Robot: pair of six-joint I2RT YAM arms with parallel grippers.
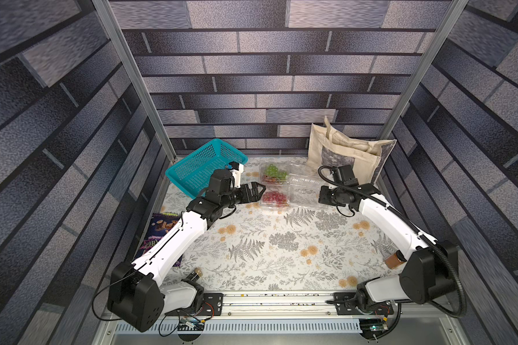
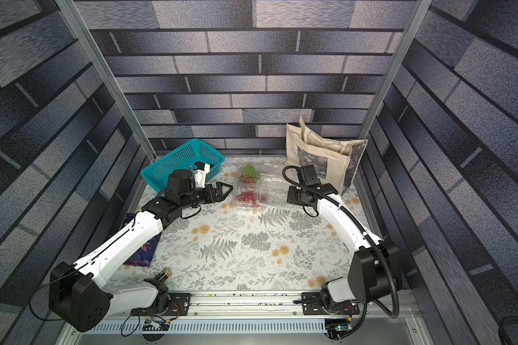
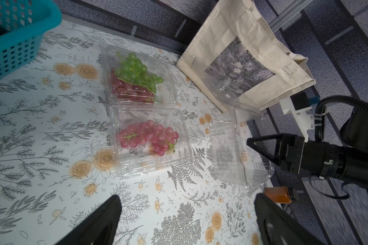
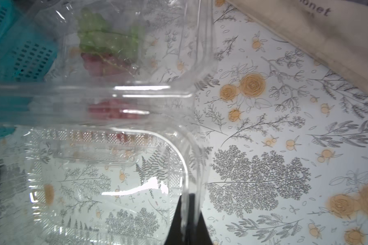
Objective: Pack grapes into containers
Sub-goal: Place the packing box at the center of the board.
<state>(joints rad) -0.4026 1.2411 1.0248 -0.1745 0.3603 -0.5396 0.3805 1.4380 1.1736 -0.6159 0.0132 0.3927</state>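
Black left gripper (image 3: 187,196) hangs spread wide and empty over the tablecloth (image 1: 266,248), just short of the near container (image 3: 153,167) with red grapes (image 3: 149,135). Right gripper (image 4: 189,212) is clenched on a thin clear edge of the empty container (image 3: 225,152). Teal basket (image 1: 192,170) sits far left; beside it the far container (image 3: 168,70) holds green grapes (image 3: 136,69) over a second red bunch (image 3: 125,91); a tote bag (image 1: 341,149) leans at the right. An amber bottle (image 1: 393,259) sits near the right edge. The front of the cloth lies open between the arms.
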